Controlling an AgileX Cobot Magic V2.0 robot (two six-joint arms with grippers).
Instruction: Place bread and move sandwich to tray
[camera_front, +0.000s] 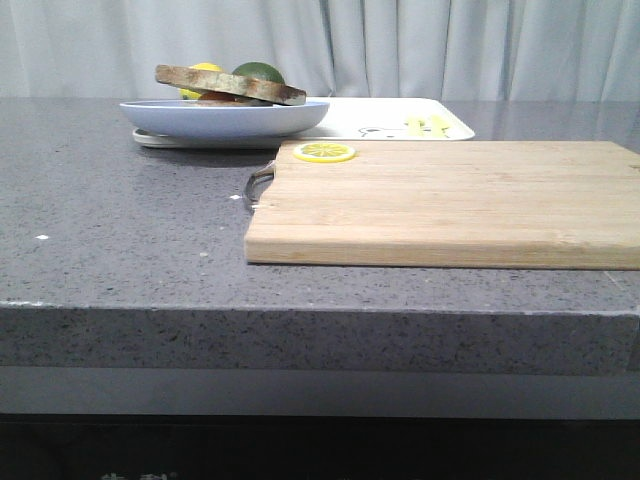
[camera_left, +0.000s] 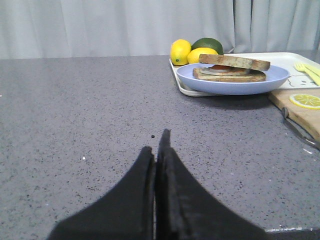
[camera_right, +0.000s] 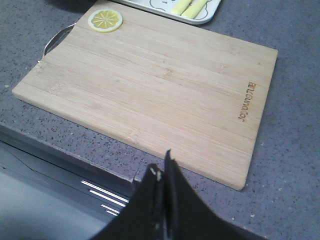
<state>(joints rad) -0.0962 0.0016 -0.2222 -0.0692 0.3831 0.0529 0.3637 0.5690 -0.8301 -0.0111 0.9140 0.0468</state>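
The sandwich (camera_front: 230, 85) is two brown-crusted slices with a red filling between them, the top slice sitting askew. It lies on a round light-blue plate (camera_front: 225, 120) that rests on the left end of the white tray (camera_front: 375, 115) at the back. In the left wrist view the sandwich (camera_left: 230, 70), plate (camera_left: 235, 86) and tray (camera_left: 260, 55) lie far beyond my left gripper (camera_left: 156, 142), which is shut, empty and low over bare counter. My right gripper (camera_right: 162, 165) is shut and empty over the counter's front edge. No loose bread slice shows. Neither gripper is in the front view.
A wooden cutting board (camera_front: 450, 200) with a metal handle lies at front right, with a lemon slice (camera_front: 324, 152) at its far left corner. Two lemons (camera_left: 180, 51) and a green fruit (camera_left: 207, 44) sit behind the plate. A curtain hangs behind.
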